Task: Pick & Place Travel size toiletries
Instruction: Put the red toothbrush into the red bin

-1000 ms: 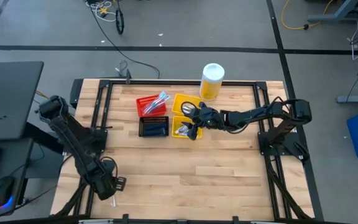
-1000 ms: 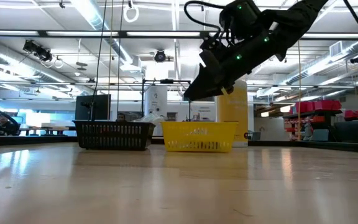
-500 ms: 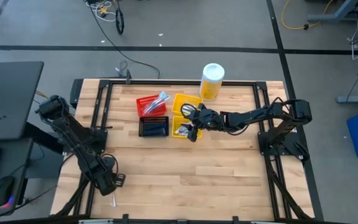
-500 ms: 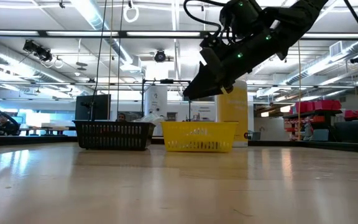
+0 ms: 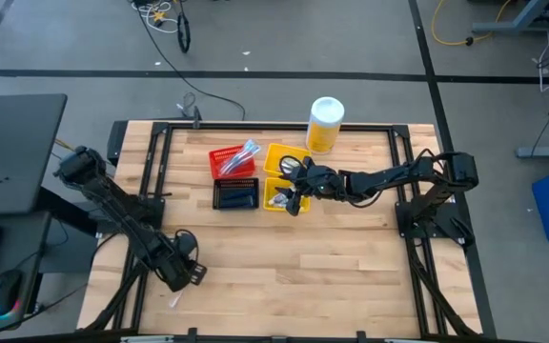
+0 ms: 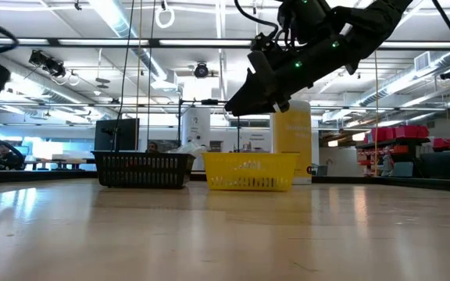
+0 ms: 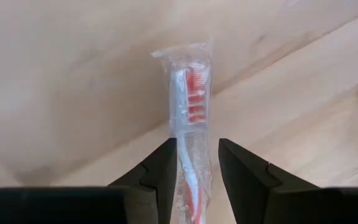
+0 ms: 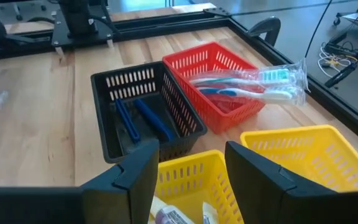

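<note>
Toothbrush (image 7: 190, 124) in clear wrap, white handle with red bristles, is lying on the wooden table (image 5: 351, 257) near its front left corner, and the left gripper (image 7: 196, 163) is hanging right over it, fingers closed on the handle and pinching it. In the high view the same toothbrush (image 5: 173, 301) is showing as a pale sliver just in front of the left gripper (image 5: 191, 272). No writing is readable on the wrap.

More wrapped toothbrushes (image 8: 253, 84) are sticking out of the red bin (image 8: 211, 74), dark blue razors (image 8: 143, 119) are lying in the black bin (image 8: 126, 106), and small tubes (image 5: 279, 199) are sitting in the near yellow bin (image 5: 276, 196), with a second yellow bin (image 5: 276, 157) behind it. The yellow bottle (image 5: 324, 124) with its white cap is standing at the table's back edge (its label cannot be read).

The right gripper (image 5: 295, 189) is hovering above the yellow bins, fingers spread and holding nothing.

Compared with a second ago, the left gripper is sitting farther right, still holding the toothbrush; the right arm is riding slightly higher in the low view.
</note>
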### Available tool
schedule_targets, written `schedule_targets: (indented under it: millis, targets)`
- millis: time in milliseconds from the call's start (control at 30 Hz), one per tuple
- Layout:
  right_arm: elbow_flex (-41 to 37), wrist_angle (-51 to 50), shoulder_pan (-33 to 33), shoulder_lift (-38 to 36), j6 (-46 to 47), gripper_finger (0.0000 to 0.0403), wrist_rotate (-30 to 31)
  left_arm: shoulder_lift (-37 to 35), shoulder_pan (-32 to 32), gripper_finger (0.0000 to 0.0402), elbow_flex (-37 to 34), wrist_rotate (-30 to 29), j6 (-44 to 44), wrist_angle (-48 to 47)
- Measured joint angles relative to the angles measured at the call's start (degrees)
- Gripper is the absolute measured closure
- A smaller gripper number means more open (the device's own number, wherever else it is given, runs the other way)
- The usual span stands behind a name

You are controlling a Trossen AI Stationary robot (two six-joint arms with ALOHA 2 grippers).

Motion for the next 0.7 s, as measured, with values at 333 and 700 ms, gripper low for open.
schedule_targets:
  millis: [333,700]
  targets:
    - [0.0,0.2,0.0,0.0,0.0,0.0206,0.0,0.0,5.1,0.0276,0.0,2.2,16.9,-1.4]
    - [0.0,0.2,0.0,0.0,-0.2,0.0214,0.0,0.0,5.6,0.0263,0.0,2.3,23.4,-2.5]
